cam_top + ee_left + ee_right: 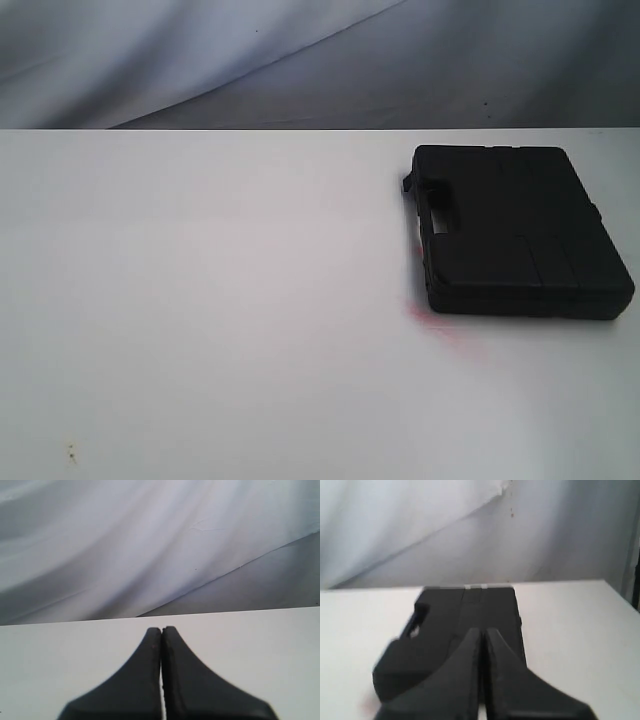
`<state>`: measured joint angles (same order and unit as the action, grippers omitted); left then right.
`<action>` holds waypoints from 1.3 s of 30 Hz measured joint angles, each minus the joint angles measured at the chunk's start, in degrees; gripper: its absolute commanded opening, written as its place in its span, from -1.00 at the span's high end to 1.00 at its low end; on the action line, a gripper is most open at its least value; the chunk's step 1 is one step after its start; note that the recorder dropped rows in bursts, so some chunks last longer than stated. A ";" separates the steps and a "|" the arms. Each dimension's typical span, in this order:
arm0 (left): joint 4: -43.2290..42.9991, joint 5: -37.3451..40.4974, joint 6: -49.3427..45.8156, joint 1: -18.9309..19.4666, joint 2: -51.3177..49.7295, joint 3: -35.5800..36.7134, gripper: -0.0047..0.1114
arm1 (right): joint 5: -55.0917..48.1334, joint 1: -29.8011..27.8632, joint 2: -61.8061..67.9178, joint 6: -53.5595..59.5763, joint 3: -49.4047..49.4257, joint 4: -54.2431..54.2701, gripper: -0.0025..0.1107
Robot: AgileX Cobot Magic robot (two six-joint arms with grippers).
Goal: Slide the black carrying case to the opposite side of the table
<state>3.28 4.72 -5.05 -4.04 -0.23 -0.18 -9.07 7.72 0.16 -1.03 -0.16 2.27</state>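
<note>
A wide white table (pixel 200 300) is seen in front of a draped grey-white cloth backdrop (pixel 300 60), with a pink smear (pixel 425 315) marked on the surface. The black carrying case (pixel 515 230) is found lying flat on the right of the exterior view, towards the far edge, its handle cut-out (pixel 435 205) turned towards the middle of the table.

The left gripper (pixel 161 630) is shown with its fingers pressed together over bare tabletop, and nothing is held. The right gripper (pixel 482 630) is likewise closed on nothing. It is poised above or just short of the case, and no contact is made.

Trouble can be expected from that narrow closed tip. If the push is applied off the case's middle, the case is likely to be spun rather than slid straight. If the tip is set too high, the low lid may simply be ridden over. The far edge is close by, so a push angled that way could see the case carried off the table.
</note>
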 measured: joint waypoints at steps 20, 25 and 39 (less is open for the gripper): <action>0.00 0.00 0.00 0.00 0.00 0.00 0.92 | 34.40 0.00 0.00 -15.77 0.00 7.34 0.96; 0.00 0.00 0.00 0.00 0.00 0.00 0.92 | 46.98 0.00 -0.16 -19.67 0.00 -9.97 0.96; 0.00 0.00 0.00 0.00 0.00 0.00 0.92 | 58.93 0.00 -0.21 -26.96 -3.97 -22.32 0.96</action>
<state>3.28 4.72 -5.05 -4.04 -0.23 -0.18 49.87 7.72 -0.05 -27.99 -4.13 -20.05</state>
